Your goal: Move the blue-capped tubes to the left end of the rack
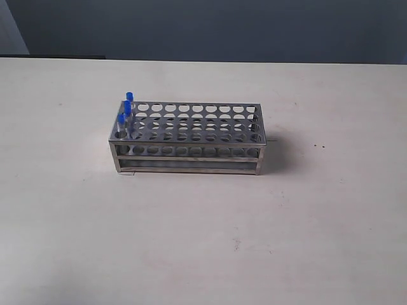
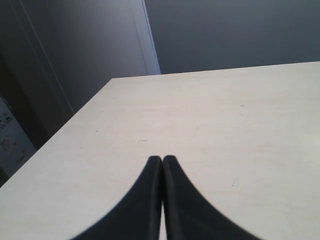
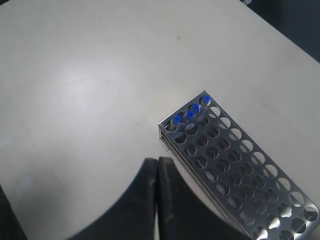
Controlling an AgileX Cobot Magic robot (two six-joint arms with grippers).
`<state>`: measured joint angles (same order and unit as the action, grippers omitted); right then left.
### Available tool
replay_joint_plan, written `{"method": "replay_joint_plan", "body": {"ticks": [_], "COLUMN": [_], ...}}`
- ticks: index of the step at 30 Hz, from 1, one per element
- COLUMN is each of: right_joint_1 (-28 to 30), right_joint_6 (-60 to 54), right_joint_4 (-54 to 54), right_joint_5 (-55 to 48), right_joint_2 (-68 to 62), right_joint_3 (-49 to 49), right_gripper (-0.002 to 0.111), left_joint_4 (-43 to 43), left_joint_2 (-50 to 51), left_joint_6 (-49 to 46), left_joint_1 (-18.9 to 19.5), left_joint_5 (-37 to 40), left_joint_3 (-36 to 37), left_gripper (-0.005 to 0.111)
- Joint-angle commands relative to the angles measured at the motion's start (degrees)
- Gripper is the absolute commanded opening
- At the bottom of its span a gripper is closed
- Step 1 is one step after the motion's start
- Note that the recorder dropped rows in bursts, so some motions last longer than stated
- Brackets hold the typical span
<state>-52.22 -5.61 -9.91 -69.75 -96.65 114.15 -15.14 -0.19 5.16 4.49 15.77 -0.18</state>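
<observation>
The blue-capped tubes stood at the left end of the rack on the bench, while my left jaws and right jaws were pressed together, empty.

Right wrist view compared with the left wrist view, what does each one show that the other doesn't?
Only the right wrist view: the rack with the blue-capped tubes at one end. Only the left wrist view: a grey wall and a pale upright strip beyond the table. Both: the pale tabletop and black fingers pressed together, left fingers and right fingers.
</observation>
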Motion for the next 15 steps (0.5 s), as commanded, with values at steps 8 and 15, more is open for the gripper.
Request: {"method": "replay_joint_plan", "body": {"ticks": [8,15], "right_joint_1": [0.2,3.9], "right_joint_6": [5.6,12.0], "right_joint_4": [14.8,21.7], "right_joint_5": [-0.2,-0.2], "right_joint_2": [10.8,29.5], "right_joint_3": [-1.6,-18.4], "right_gripper": [-0.001,-0.001], "left_joint_4": [0.1,0.1], "left_joint_2": [0.2,0.2], "left_joint_6": [0.3,0.3], "left_joint_1": [-0.1,-0.1], "left_joint_5": [-0.8,-0.8], "left_joint_3": [0.2,0.2], "left_gripper": [0.000,0.000]}}
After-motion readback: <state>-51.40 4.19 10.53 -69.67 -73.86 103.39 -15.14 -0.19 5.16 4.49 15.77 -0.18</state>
